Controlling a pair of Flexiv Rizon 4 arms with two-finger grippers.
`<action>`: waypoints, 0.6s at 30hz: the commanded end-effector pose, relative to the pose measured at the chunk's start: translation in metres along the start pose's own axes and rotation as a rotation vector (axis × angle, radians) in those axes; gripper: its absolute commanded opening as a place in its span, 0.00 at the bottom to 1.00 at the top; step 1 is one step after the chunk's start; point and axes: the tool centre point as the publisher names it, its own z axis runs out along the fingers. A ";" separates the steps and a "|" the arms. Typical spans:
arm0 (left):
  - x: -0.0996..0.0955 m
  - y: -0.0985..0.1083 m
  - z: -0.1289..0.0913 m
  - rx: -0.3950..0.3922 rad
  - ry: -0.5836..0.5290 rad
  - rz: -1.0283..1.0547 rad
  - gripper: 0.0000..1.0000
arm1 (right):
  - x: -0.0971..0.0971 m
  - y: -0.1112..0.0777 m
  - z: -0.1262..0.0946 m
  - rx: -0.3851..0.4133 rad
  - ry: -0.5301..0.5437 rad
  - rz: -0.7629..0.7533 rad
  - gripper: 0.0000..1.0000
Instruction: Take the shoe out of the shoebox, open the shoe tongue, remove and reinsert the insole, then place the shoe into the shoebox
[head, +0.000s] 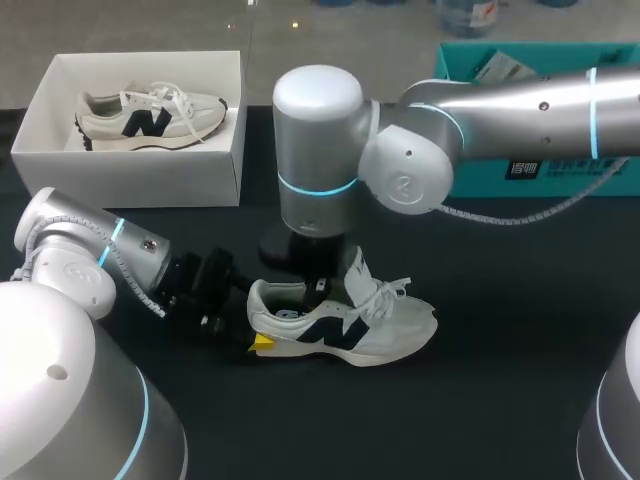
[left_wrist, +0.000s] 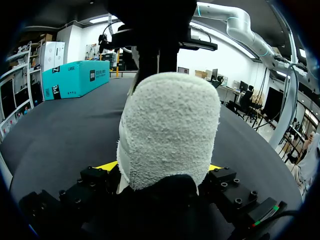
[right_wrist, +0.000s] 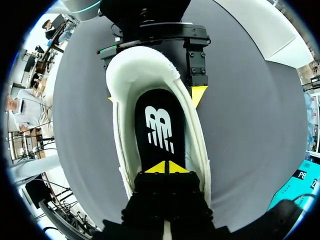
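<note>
A white sneaker with a dark side logo lies upright on the black table, toe to the right. Its heel sits between the wide-set fingers of my left gripper, whose yellow tips touch it on both sides. One of those fingertips shows beside the heel in the right wrist view. My right gripper comes down into the shoe's mouth from above, shut, with its tips together on the black insole. The tongue and laces are pushed up and forward. The white shoebox stands at the back left.
A second matching sneaker lies inside the shoebox. A teal box stands at the back right, behind my right arm. Bare black table lies in front of the shoe and to its right.
</note>
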 end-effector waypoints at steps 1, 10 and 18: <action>-0.001 0.002 0.002 -0.002 0.002 0.000 0.00 | 0.003 0.003 0.005 0.019 -0.024 0.002 0.00; -0.001 0.002 0.002 -0.002 0.002 0.000 0.00 | -0.006 0.007 0.011 0.012 -0.078 0.004 0.00; -0.001 0.002 0.002 -0.002 0.002 0.000 0.00 | -0.009 0.008 0.015 0.019 -0.109 0.003 0.00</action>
